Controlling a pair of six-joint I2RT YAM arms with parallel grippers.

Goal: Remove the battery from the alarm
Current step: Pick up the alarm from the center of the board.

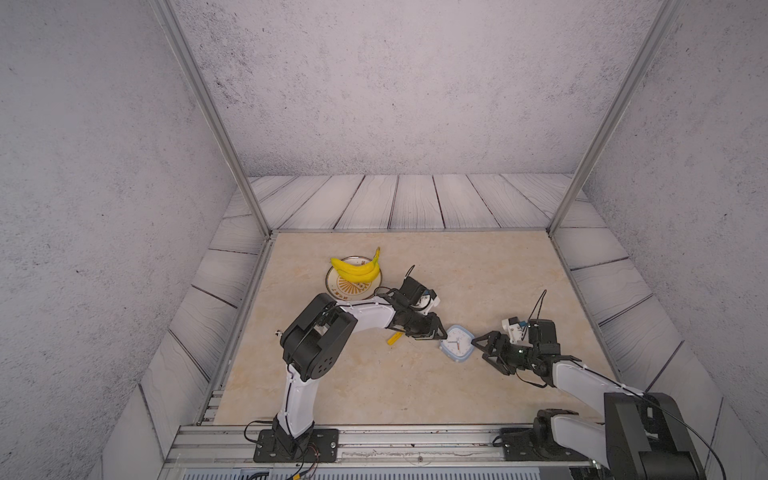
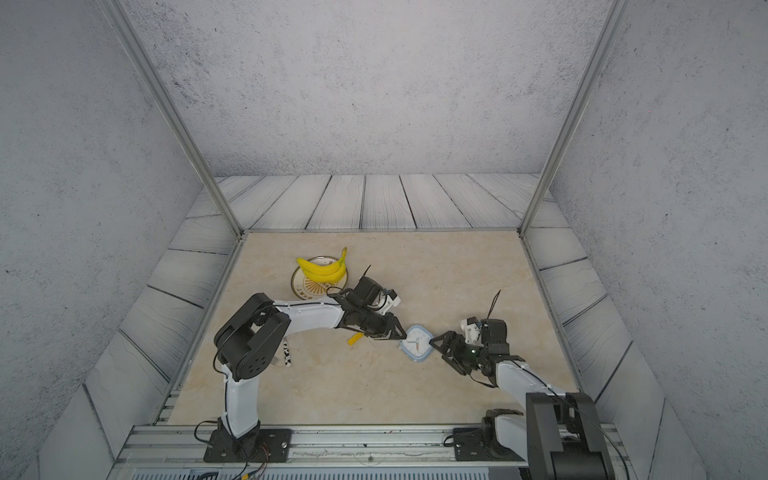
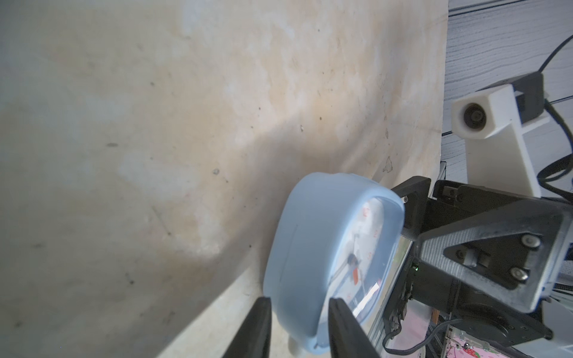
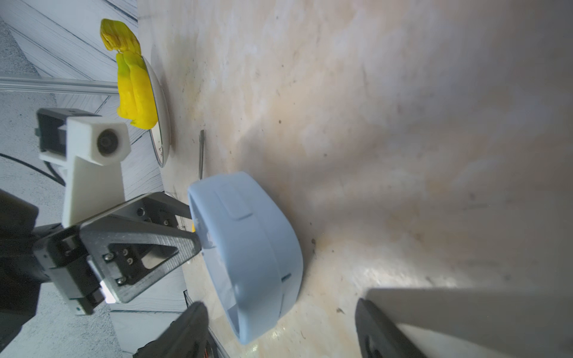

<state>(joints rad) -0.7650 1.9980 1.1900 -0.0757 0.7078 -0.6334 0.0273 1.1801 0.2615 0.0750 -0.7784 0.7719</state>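
The alarm [image 1: 457,343] [image 2: 417,344] is a light-blue rounded-square clock lying with its white face up in the middle of the table. My left gripper [image 1: 444,334] [image 3: 299,305] is shut on its left corner. One finger presses the face and the other the blue back [image 3: 310,241]. My right gripper [image 1: 478,348] [image 4: 279,328] stands open at the right corner, its fingers wide apart around the blue casing [image 4: 254,248] without touching it. The battery is hidden.
A yellow-handled screwdriver [image 1: 394,338] [image 2: 355,338] lies just left of the alarm, under my left wrist. A patterned plate [image 1: 353,291] with bananas [image 1: 357,268] sits at the back left. A spotted pen-like stick [image 2: 286,353] lies by the left arm.
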